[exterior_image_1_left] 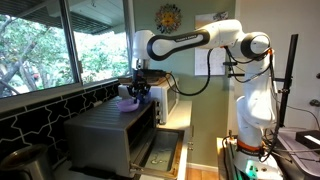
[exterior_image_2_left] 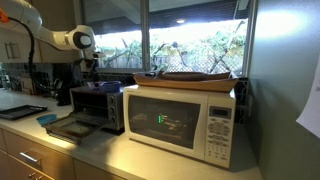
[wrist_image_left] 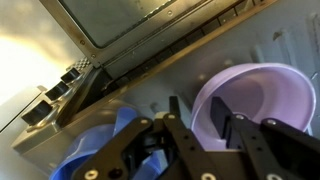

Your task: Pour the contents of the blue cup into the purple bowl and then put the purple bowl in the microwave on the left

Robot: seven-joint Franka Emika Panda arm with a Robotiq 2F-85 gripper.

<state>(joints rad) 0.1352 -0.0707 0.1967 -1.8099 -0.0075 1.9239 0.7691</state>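
The purple bowl (wrist_image_left: 262, 92) stands on top of a grey toaster oven (exterior_image_1_left: 105, 130), and it also shows in an exterior view (exterior_image_1_left: 126, 98). The blue cup (wrist_image_left: 98, 152) stands just beside the bowl in the wrist view, at the lower left. My gripper (wrist_image_left: 202, 112) is down over the bowl's near rim. One finger is outside the rim and the other is inside the bowl. A small gap still shows at the inner finger, so the gripper is open. It also shows in both exterior views (exterior_image_1_left: 137, 90) (exterior_image_2_left: 88, 68). What the cup holds is hidden.
The toaster oven's door hangs open at the front (exterior_image_2_left: 68, 127). A white microwave (exterior_image_2_left: 180, 122) stands beside it on the counter with its door shut and a flat tray (exterior_image_2_left: 192, 77) on top. Windows run behind the counter.
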